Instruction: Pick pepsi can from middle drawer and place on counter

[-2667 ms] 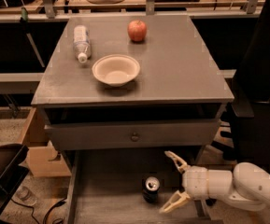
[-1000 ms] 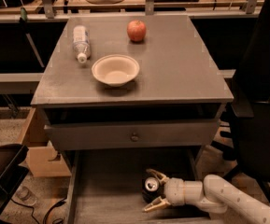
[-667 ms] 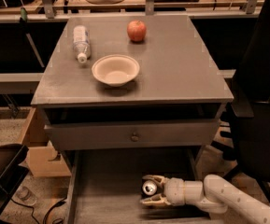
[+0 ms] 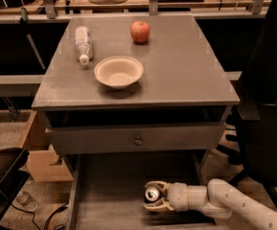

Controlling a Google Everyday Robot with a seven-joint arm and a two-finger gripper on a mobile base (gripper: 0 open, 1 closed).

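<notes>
Moved in since earlier, the claw (image 4: 151,196) now seems clamped on the pepsi can (image 4: 152,192) inside the middle drawer (image 4: 108,188)

Black chair (image 4: 266,85), cardboard box (image 4: 40,165)

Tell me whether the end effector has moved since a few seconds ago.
Yes. The end effector has slid left in the drawer, from well right of the knob to almost below it, and now closes around the can.
</notes>
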